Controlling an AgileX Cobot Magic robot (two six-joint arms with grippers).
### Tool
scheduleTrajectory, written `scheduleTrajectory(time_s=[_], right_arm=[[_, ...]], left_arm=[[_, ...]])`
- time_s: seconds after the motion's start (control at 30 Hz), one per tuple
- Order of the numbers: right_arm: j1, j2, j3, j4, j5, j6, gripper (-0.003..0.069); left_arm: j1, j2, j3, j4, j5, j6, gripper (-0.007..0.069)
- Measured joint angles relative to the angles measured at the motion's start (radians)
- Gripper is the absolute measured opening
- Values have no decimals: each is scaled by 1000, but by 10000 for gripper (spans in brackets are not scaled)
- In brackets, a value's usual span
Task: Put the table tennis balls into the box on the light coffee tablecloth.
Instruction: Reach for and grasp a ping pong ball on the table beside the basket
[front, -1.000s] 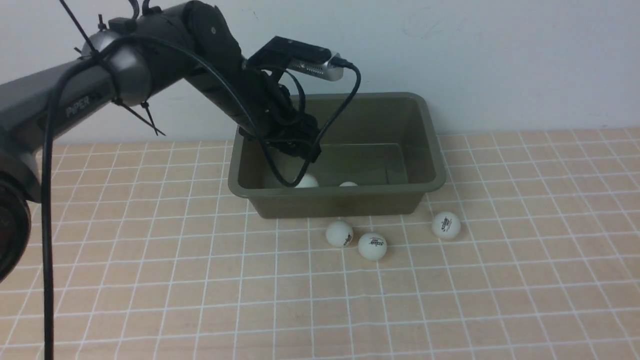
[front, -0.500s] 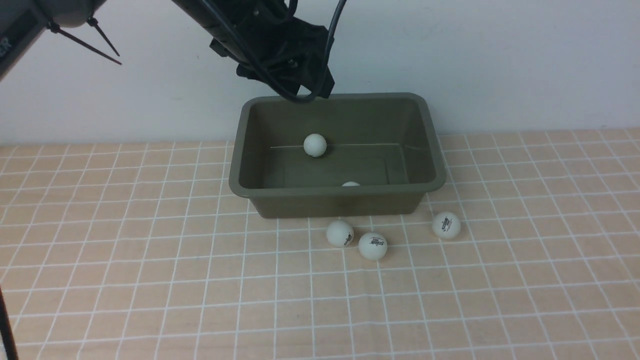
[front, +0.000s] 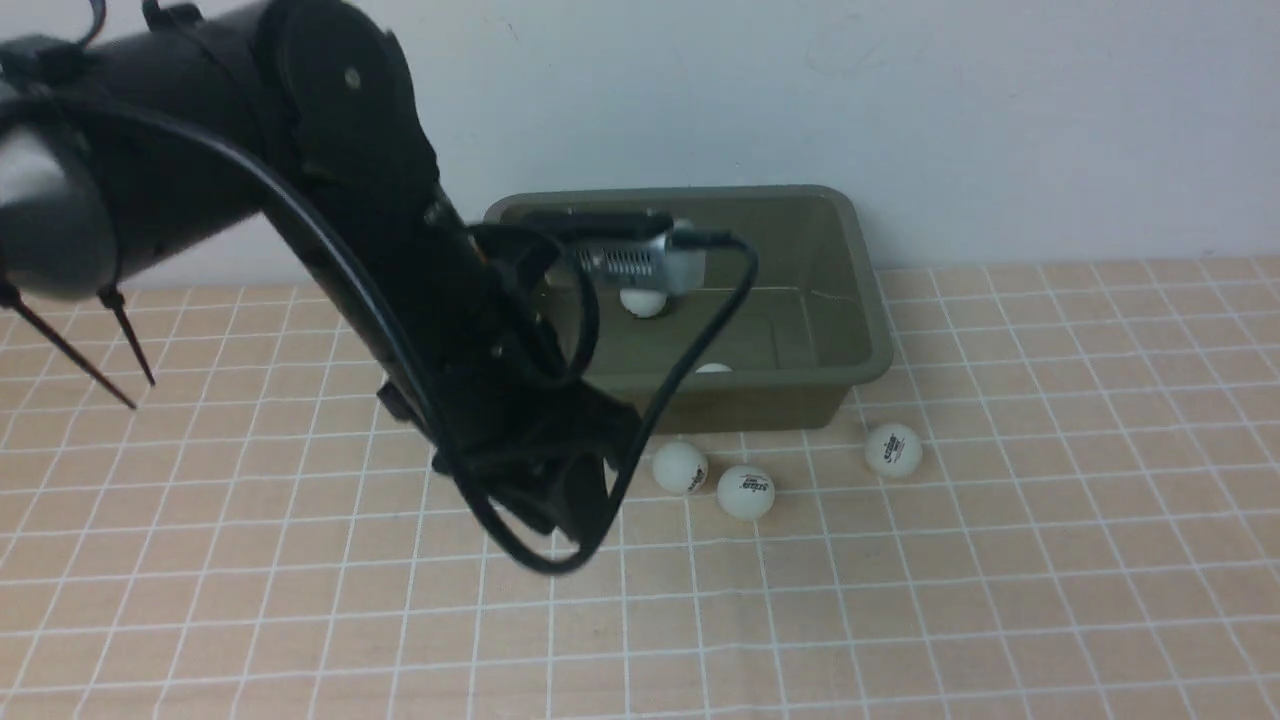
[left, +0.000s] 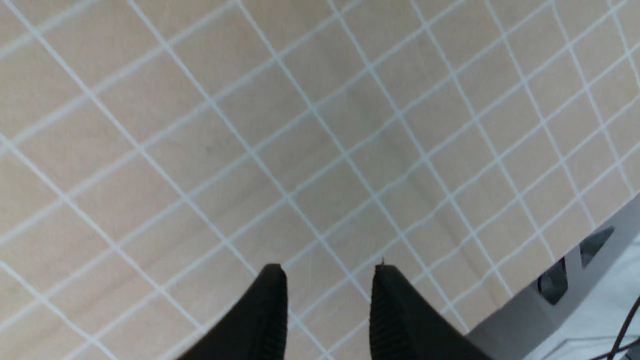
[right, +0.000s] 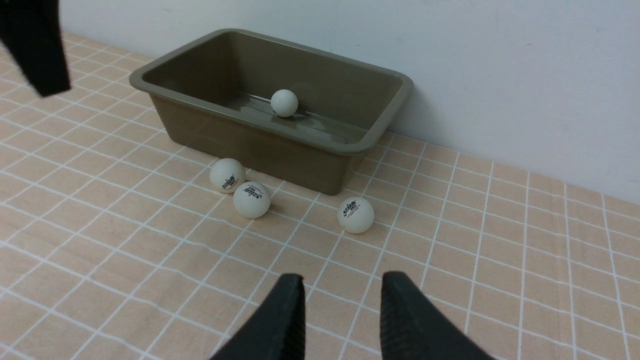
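Five small white table tennis balls (right: 284, 103) are showing. Two are sitting inside the rectangular olive-grey plastic box (front: 845, 290), one near its far wall and another (front: 712, 368) peeking over its near rim. Three more (front: 680, 467) (front: 745, 491) (front: 893, 449) are lying on the light coffee checked tablecloth (front: 1000, 550) just in front of the box. The black left arm (front: 340, 190) is sloping down past the box's left end. The left claw (left: 327, 272) is pointing at bare cloth, its jaws narrowly parted around nothing; open or closed, I cannot tell. The right claw (right: 342, 282) is sitting partly open and empty, well in front of the box.
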Motion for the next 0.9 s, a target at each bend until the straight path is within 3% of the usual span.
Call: scheduleTrajectory(time_s=[0.23,0.4,0.73,0.9], right_arm=[[0,0,0,-2,1,0,209],[0,0,0,-4,1,0,209],[0,0,0,-12,-1,0,209],[0,0,0,-14,-1,-1,209]], left_arm=[[-59,24,140,8,-329,-128,183],[-59,76,144,-33,-539,-151,186],[-59,195,144,-114,-693,-157,198],[-60,224,144,-129,-795,-156,239]])
